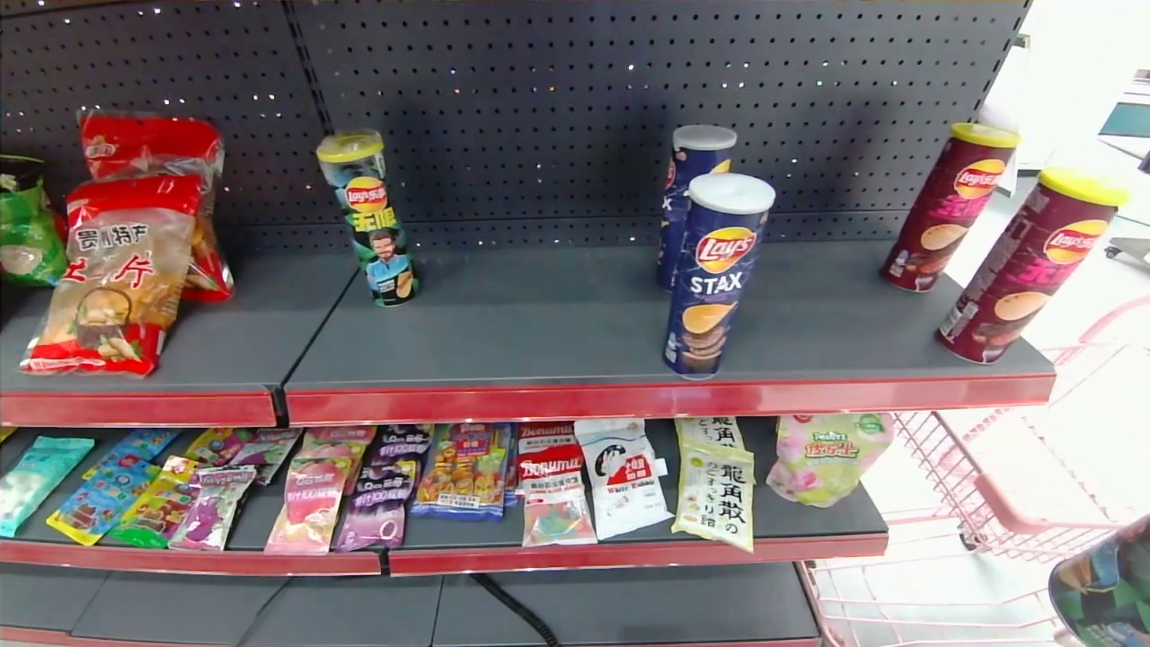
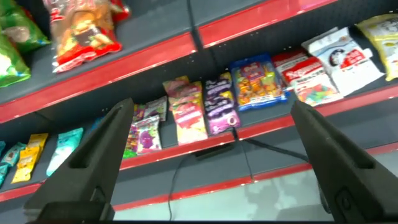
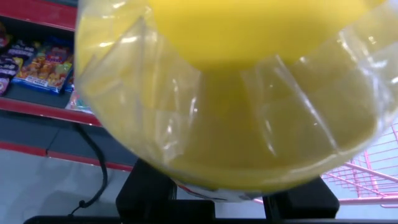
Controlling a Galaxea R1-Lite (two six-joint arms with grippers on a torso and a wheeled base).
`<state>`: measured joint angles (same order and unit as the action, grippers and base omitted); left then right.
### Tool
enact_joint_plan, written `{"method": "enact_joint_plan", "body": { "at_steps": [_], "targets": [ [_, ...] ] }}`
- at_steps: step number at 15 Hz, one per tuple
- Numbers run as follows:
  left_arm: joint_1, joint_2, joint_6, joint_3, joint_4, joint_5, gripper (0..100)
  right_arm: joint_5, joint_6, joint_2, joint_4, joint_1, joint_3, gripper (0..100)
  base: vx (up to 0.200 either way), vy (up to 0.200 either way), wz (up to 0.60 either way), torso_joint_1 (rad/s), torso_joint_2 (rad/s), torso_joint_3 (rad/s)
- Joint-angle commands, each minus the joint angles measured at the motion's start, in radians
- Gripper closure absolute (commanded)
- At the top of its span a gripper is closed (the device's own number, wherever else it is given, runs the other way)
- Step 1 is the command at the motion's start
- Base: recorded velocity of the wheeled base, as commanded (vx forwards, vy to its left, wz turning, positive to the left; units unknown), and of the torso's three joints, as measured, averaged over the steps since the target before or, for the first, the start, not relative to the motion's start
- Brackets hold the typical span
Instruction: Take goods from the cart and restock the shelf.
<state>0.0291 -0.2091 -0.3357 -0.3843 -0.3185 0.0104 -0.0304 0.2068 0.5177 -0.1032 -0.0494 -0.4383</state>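
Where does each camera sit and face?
Head view: on the head, facing down at the shelf and cart.
Left wrist view: on the left arm, facing candy bags between its open left fingers.
Right wrist view: on the right arm, facing the can in its right fingers.
Head and left wrist views share the candy bags.

On the upper shelf (image 1: 575, 400), the front blue can (image 1: 714, 279) carried a round red-and-yellow brand logo with one word in white capitals beneath it. The blue can behind (image 1: 685, 207) showed just a sliver of white lettering. The same round logo sat on the green-lidded can (image 1: 368, 220) above yellow Chinese characters, and on the farther maroon can (image 1: 948, 207) and the nearer maroon can (image 1: 1024, 270). The red-topped bags (image 1: 112, 279) bore large white and red Chinese characters. Below, a yellow packet (image 1: 716, 494) had black characters in columns, and a white pouch (image 1: 624, 476) had a small red label. The green-patterned can (image 1: 1101, 584) showed nothing legible.
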Motion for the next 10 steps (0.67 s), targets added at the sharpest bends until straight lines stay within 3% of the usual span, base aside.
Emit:
{"method": "enact_joint_plan", "body": {
  "at_steps": [1, 10],
  "targets": [
    [0.000, 0.001, 0.000, -0.001, -0.001, 0.000, 0, 0.000, 0.000, 0.001, 0.000, -0.001, 0.000, 100, 0.000, 0.200, 0.00, -0.007, 0.00, 0.007],
    [0.000, 0.001, 0.000, 0.001, -0.001, 0.000, 0, -0.005, 0.002, -0.011, 0.000, -0.004, 0.007, 100, 0.000, 0.200, 0.00, 0.000, 0.00, 0.001]
  ]
}}
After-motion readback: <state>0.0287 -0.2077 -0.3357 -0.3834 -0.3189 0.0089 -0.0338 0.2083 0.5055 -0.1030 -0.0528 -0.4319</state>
